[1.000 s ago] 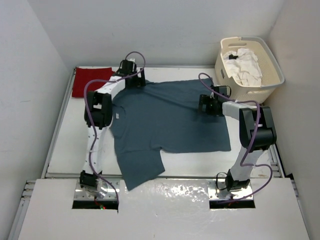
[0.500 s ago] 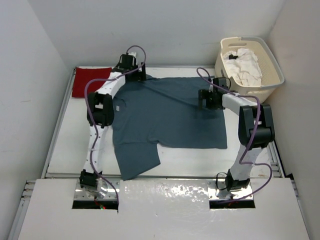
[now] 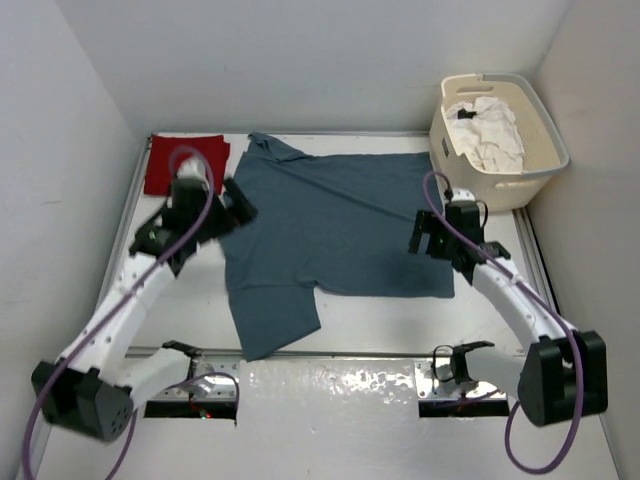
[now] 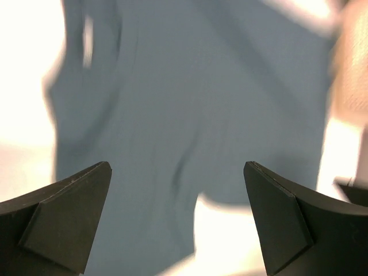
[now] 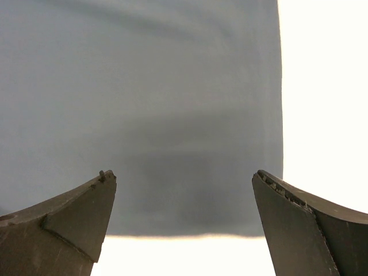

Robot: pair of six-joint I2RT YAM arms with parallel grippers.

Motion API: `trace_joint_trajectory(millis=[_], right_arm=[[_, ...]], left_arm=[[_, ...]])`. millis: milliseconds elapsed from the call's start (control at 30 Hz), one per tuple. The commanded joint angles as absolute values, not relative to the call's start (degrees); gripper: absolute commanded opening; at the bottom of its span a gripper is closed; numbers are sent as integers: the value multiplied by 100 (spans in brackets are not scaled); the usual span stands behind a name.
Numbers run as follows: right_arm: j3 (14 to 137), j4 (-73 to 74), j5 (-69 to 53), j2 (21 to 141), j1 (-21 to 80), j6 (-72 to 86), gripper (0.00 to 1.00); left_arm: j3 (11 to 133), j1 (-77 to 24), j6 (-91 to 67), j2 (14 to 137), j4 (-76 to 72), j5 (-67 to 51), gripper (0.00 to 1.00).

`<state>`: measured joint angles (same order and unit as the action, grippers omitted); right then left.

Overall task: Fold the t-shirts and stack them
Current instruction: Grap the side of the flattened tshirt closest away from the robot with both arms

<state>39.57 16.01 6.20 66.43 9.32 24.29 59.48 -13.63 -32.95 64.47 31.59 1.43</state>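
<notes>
Blue-grey shirt (image 3: 340, 225) lying flat. Left gripper (image 4: 177, 164) and right gripper (image 5: 184, 172) wide open, holding nothing. Might bunch up if grabbed crooked.

The slate blue-grey cloth t-shirt (image 3: 340, 220) lies spread out in the middle of the white table (image 3: 390, 320). The plain red cloth t-shirt (image 3: 165, 165) lies at the far left corner. The cream plastic laundry basket (image 3: 548, 150) stands at the far right, with the white cloth t-shirt (image 3: 490, 135) in it. My left gripper (image 3: 238, 205) is over the spread shirt's left side and my right gripper (image 3: 425, 235) is over its right side.

Blue-grey t-shirt (image 3: 340, 225) lies spread; white one (image 3: 490, 135) seemingly bunched in basket (image 3: 500, 186).
</notes>
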Motion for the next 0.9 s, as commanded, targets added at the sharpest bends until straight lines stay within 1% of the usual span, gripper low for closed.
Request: trace_joint_trajectory(millis=[0,33,133,233,333,367,400,467,500,533,700,767,867], right_arm=[[3429,1872,1054,6162,923,3014,99],[3332,1881,1089,5952,923,3023,99],[3164,2082,1195,5810,914,2919,99],[3199,2434,1257,5845,914,2848,99],[3129,2522,1257,5827,914,2856,99],[3094,2549,1274,5818,914,2848,99],[3085,2575,1379,5818,914,2848,99],[3102,2636,1459,5827,888,2821,99],[3103,2645,1494,5827,862,2804,99],[3103,2646,1512,5827,809,2804,99],[3120,2628,1468,5871,729,2769,99],[3129,2637,1441,5924,686,2751,99],[3076,2593,1529,5950,607,2733,99]], left_arm=[[4444,-1931,-4367,6058,4402,-164,100],[4186,-2055,-4568,5699,4482,-376,100],[3394,-2407,-4912,5231,4648,-895,100],[2955,-2549,-4992,5028,5025,-1159,99],[2865,-2689,-4992,4966,5151,-1335,98],[2857,-2750,-4992,5001,5142,-1336,98],[2839,-2768,-4931,5079,5081,-1362,93],[2786,-2882,-4878,5430,4984,-1345,89],[2734,-2935,-4843,5562,4879,-1406,84],[2733,-2979,-4825,5807,4791,-1371,83],[2970,-3085,-4527,6231,5106,-1134,82],[3014,-3129,-4439,6336,5115,-1177,82],[2953,-3199,-4430,6644,4931,-1230,79]])
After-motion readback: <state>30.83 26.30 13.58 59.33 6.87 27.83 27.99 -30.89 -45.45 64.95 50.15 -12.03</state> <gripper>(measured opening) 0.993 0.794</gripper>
